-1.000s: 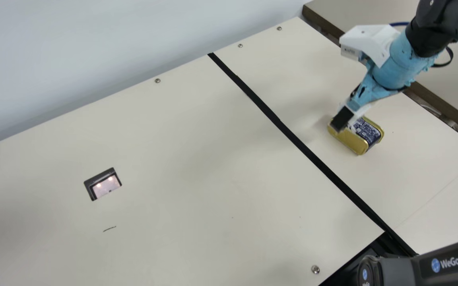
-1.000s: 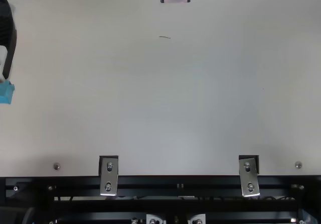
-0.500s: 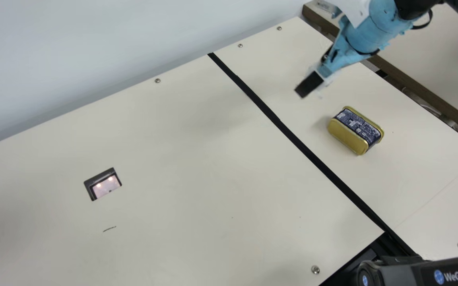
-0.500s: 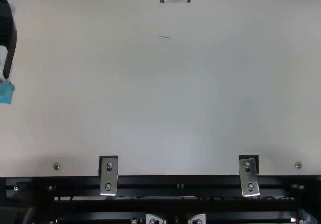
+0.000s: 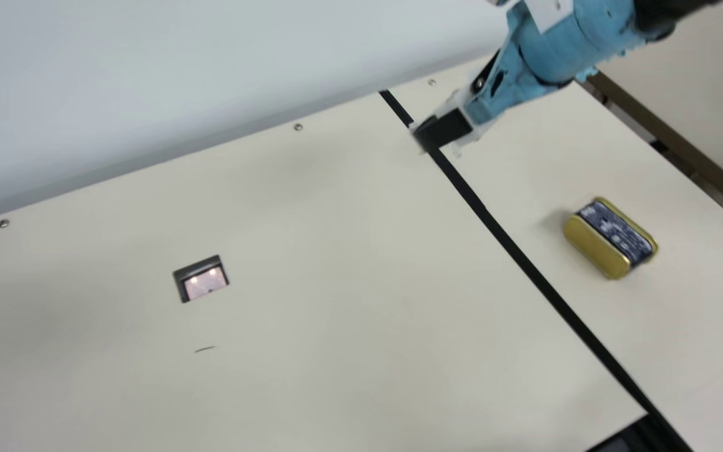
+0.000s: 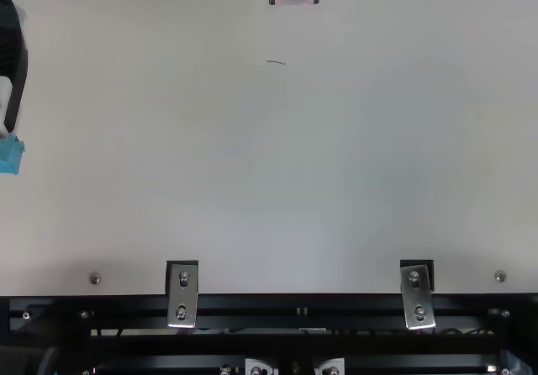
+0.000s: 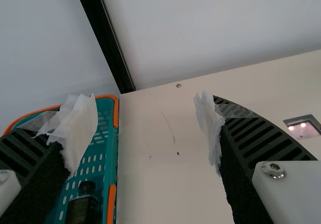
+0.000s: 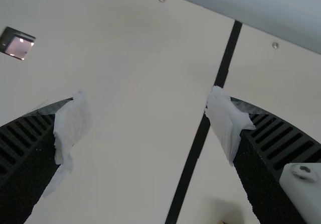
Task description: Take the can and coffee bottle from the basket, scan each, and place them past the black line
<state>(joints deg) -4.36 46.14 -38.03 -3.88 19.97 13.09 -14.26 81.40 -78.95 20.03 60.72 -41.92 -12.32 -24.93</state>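
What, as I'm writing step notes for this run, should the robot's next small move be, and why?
I'd probably bring the left gripper, jaws apart, toward the coffee bottle. That bottle is in the basket, the left jaws hold nothing, and the can already rests past the black line, so the bottle looks like the item left to handle.

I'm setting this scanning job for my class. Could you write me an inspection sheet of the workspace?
surface: cream table with a black line, a scanner window and a thin dark mark
job's things: gold-edged can beyond the line from the scanner; dark bottle in teal basket
clutter: nothing seen
grippers: left and right both open, holding nothing
cables: apparently thin dark wires at the black frame
surroundings: pale wall, black post
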